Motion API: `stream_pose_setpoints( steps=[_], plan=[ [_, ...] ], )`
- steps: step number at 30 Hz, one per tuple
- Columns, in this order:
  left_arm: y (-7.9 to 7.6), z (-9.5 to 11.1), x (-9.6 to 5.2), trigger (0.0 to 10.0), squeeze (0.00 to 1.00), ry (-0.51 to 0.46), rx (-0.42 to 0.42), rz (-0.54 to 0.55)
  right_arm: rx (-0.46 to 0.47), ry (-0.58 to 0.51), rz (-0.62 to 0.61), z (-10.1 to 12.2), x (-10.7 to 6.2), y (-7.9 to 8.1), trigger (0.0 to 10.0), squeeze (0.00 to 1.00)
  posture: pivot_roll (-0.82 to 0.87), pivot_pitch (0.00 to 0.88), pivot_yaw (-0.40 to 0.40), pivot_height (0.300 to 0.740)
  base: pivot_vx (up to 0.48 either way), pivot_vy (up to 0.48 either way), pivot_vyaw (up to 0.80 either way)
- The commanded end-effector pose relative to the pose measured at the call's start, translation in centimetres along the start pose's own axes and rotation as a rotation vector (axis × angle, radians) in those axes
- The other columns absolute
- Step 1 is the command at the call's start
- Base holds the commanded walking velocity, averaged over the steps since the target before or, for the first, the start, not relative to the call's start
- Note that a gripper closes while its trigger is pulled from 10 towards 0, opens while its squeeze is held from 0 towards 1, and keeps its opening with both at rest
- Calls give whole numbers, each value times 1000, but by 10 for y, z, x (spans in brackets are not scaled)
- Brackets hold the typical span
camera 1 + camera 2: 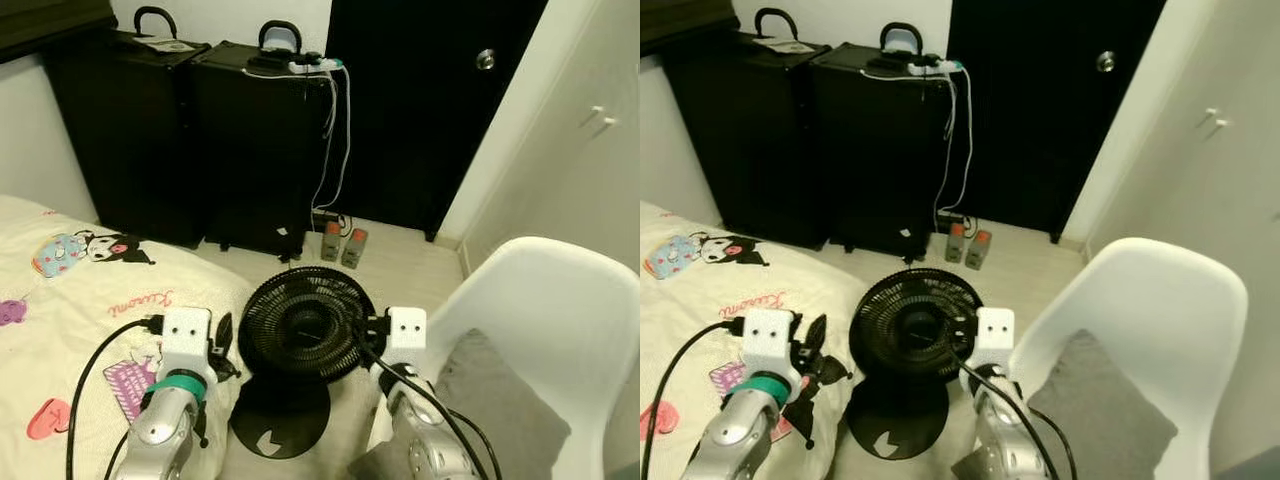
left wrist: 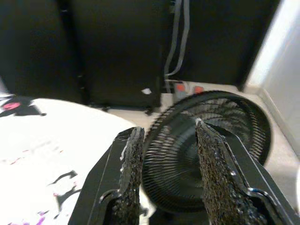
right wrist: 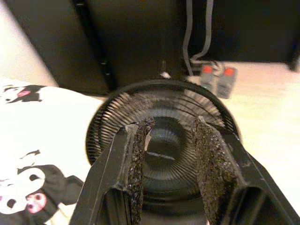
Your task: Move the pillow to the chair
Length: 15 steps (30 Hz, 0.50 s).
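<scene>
A grey pillow (image 1: 500, 405) lies on the seat of the white shell chair (image 1: 560, 300) at my right. My right gripper (image 3: 171, 124) is open with nothing between its fingers. It is held low just left of the chair and points at the black floor fan (image 1: 305, 325). My left gripper (image 2: 166, 133) is open as well and holds nothing. It hovers over the edge of the bed (image 1: 80, 300), left of the fan. In the left eye view the left gripper (image 1: 225, 350) is beside the fan's grille.
The fan stands on the floor between the bed and the chair, close before me. Two black suitcases (image 1: 200, 140) line the far wall, with a power strip (image 1: 315, 66) and hanging cables on top. A dark door (image 1: 420, 110) lies beyond.
</scene>
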<state>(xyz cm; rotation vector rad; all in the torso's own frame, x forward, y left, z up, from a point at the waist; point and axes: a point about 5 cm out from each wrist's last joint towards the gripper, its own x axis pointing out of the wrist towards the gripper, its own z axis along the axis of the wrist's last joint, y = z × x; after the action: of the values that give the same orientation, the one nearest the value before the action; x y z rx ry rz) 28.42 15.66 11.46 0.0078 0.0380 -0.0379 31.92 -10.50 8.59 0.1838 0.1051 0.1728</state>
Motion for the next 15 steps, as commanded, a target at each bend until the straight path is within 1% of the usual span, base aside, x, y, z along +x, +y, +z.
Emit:
stream_pose_setpoints(
  steps=[1, 2, 12, 15],
  plan=[
    [-5, -4, 0, 10000, 0, 22, -11, -12, 7, 38, -29, -8, -3, -7, 10000, 0, 42, 35, -13, 740, 0, 0, -800],
    [-5, -4, 0, 10000, 0, 23, -12, -13, 5, 40, -30, -8, -3, -8, 10000, 0, 41, 35, -13, 740, 0, 0, -800],
    [-4, -4, 1, 10000, 0, 16, -22, 1, -6, 49, -17, -10, -3, -6, 10000, 0, 42, 28, -18, 740, 0, 0, 0],
    [-5, -5, 1, 10000, 0, 28, -23, -4, -8, 55, -15, -10, -2, -6, 10000, 0, 43, 20, -20, 740, 0, 0, 0]
  ],
)
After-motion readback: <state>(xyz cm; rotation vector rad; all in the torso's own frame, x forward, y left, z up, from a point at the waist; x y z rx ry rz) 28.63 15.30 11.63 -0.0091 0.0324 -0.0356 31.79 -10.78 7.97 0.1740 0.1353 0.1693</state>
